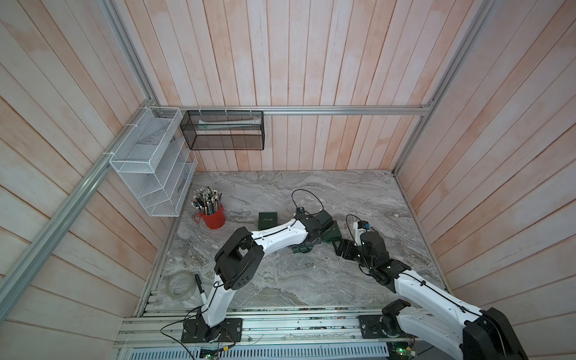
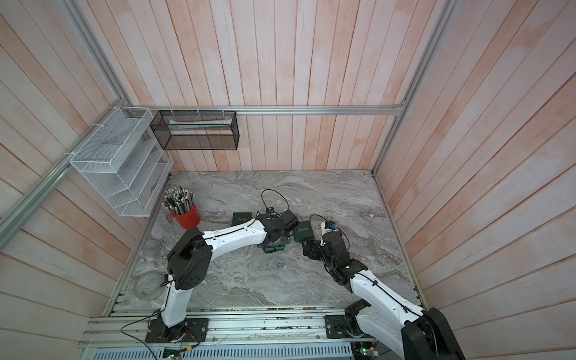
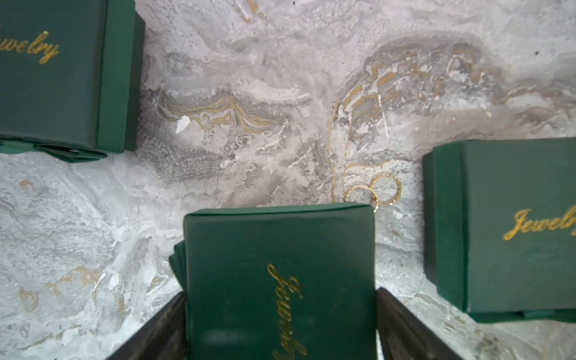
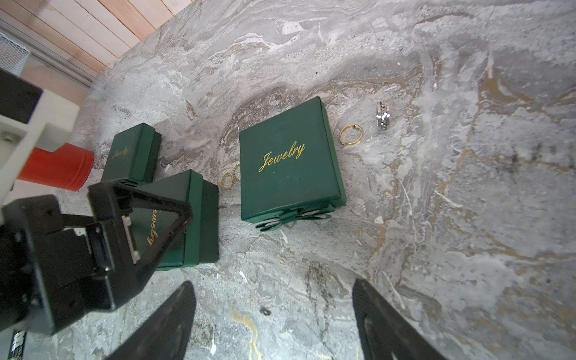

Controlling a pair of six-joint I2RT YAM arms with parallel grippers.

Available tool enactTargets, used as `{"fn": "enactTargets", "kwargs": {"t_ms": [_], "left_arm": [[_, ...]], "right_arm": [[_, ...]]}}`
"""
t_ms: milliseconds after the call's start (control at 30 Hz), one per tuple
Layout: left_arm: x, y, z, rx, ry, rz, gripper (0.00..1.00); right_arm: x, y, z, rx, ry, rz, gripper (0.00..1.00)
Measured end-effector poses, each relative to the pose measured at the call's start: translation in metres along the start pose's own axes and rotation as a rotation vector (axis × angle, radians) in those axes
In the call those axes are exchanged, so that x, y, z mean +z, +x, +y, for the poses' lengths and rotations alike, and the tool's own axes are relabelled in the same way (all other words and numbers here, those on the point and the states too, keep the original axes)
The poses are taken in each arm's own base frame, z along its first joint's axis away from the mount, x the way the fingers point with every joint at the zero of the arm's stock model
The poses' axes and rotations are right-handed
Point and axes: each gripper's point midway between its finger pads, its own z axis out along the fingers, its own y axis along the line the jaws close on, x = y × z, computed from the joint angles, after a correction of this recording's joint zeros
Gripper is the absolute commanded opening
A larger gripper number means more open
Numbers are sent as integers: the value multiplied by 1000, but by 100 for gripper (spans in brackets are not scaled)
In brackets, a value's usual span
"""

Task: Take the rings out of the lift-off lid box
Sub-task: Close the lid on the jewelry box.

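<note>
Four rings (image 4: 351, 134) lie loose on the desk (image 4: 467, 218), outside three green boxes (image 4: 290, 159) lettered "Jewelry" in gold script: two near the biggest, two between boxes. The left pincer (image 3: 280, 293) clamps one box (image 3: 265, 243); the right pincer (image 4: 274, 311) stands apart above the desk.

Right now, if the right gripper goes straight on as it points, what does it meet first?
Probably the bare marble table, just short of the green box with the bow. The open right gripper slants down; depth is unclear, so perhaps the box first.
</note>
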Motion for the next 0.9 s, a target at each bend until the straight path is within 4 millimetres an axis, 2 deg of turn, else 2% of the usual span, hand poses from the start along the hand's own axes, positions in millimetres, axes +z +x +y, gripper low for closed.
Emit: {"fn": "enactTargets", "kwargs": {"t_ms": [333,900], "left_arm": [[14,7,9,-25,5,19,92],[11,9,17,-78,104,0,91]], "right_arm": [[0,0,0,0,-2,2,81],[2,4,-2,-18,12,23,80]]}}
